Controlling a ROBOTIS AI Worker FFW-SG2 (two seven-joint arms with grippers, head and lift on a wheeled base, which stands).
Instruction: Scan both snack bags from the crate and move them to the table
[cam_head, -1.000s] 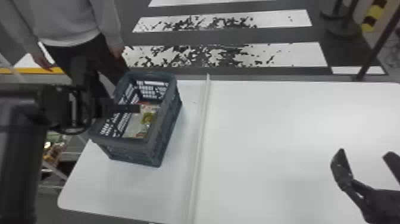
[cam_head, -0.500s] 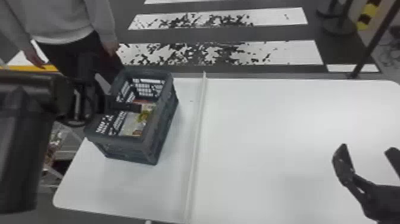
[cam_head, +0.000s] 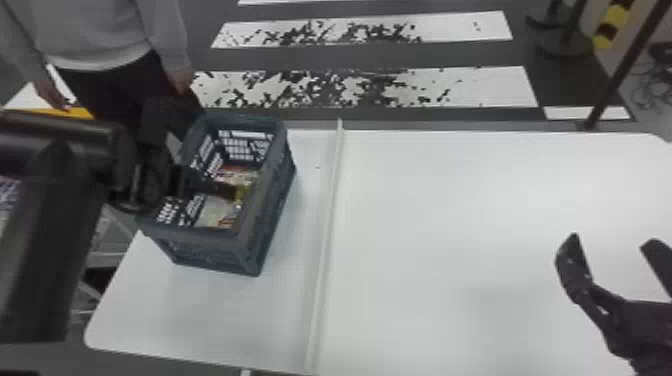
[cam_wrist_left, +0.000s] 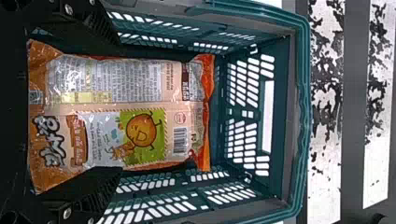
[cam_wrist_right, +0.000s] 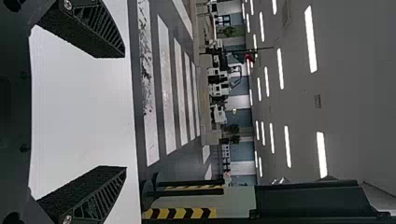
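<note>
Striped floor (cam_head: 465, 87) behind, white table (cam_head: 475, 210) in front. Snack bag (cam_wrist_left: 102, 126) is in the crate (cam_head: 210, 250), orange ends, cream middle, barcode side and cartoon on a green patch facing the left wrist cam. Left gripper (cam_head: 222, 190) is down inside the crate over the bag, fingers spread wide, one near each long side of the bag, nothing clamped. Crate is upright on the table's left part, grid side walls, just beside the raised white strip (cam_head: 325, 240) running front to back. Right gripper (cam_head: 612, 242) is parked over the table's right part, fingers apart and empty. Dark post (cam_head: 612, 75) past the table's far edge, right side.
</note>
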